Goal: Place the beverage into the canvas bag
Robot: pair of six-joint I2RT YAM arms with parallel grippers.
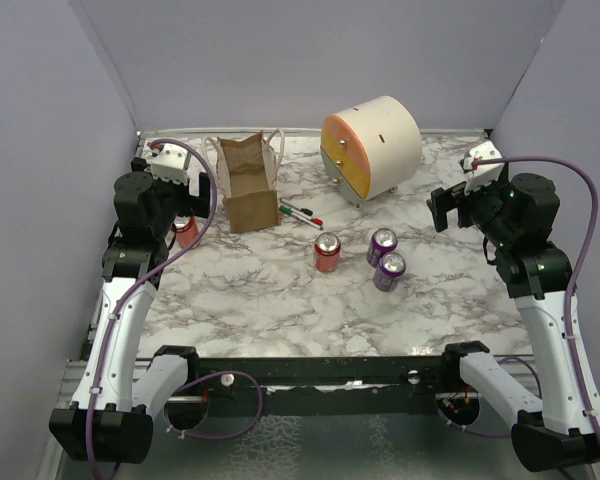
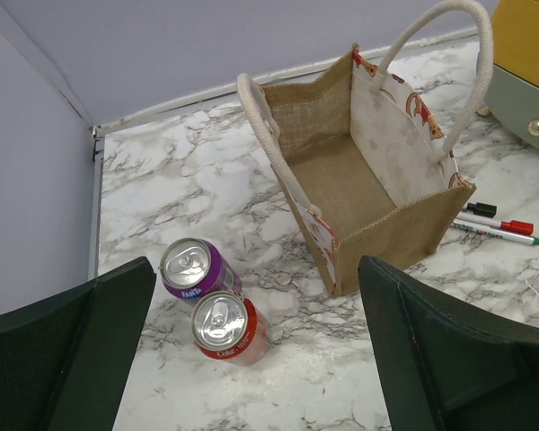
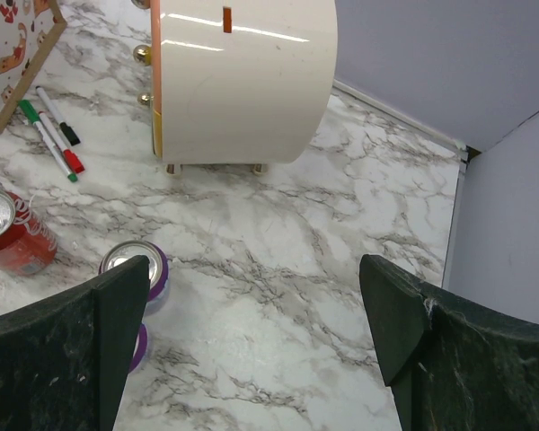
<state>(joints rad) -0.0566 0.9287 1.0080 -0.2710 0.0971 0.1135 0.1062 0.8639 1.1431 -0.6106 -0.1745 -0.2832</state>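
Observation:
The tan canvas bag (image 1: 248,185) stands open and upright at the back left, and its inside looks empty in the left wrist view (image 2: 404,224). A purple Fanta can (image 2: 193,268) and a red Coke can (image 2: 226,328) stand together left of the bag. My left gripper (image 2: 256,265) is open and empty above them; in the top view (image 1: 175,215) only the red can (image 1: 185,232) shows under it. A red can (image 1: 327,252) and two purple cans (image 1: 382,245) (image 1: 389,271) stand mid-table. My right gripper (image 1: 440,210) (image 3: 254,260) is open and empty, right of the purple cans (image 3: 135,265).
A large cream-and-orange drum (image 1: 370,145) (image 3: 242,81) lies at the back centre-right. Marker pens (image 1: 300,213) (image 2: 494,224) (image 3: 54,135) lie between bag and drum. Grey walls close in the marble table on three sides.

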